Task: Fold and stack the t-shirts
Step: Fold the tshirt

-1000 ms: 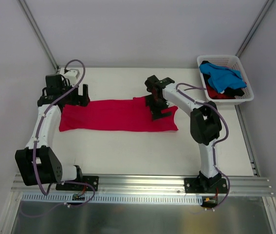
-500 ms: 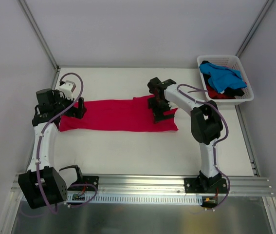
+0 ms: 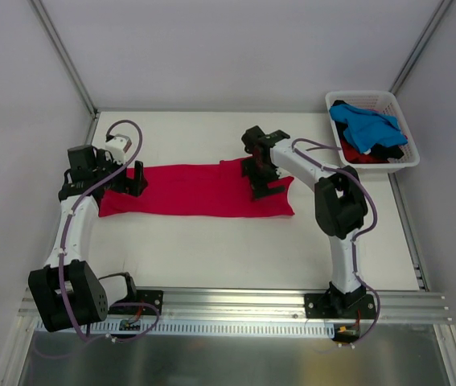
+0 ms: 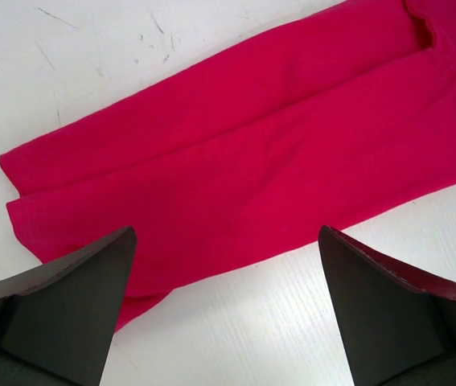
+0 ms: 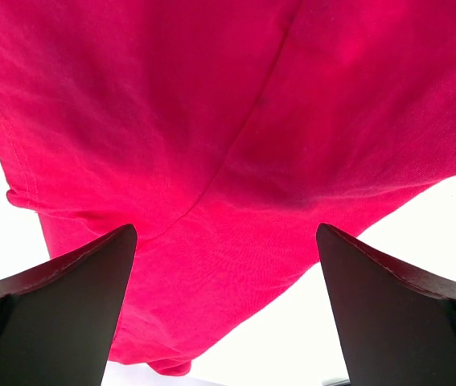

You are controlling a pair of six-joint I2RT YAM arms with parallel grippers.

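A crimson-red t-shirt [image 3: 191, 190] lies folded into a long flat strip across the white table. It also shows in the left wrist view [image 4: 244, 153] and in the right wrist view [image 5: 211, 145]. My left gripper [image 3: 133, 180] is open and empty at the strip's left end, well above the cloth. My right gripper [image 3: 264, 182] is open and empty over the strip's right part, near the sleeve end. A bright blue t-shirt [image 3: 364, 127] lies on top of dark and red shirts in the basket.
A white slatted plastic basket [image 3: 400, 108] stands at the back right corner of the table. Grey walls and metal frame posts close the back and sides. A metal rail runs along the near edge.
My left gripper shifted slightly and came a little lower over the strip's left end. My right gripper barely shifted over the shirt's right part. The shirt lies as before.
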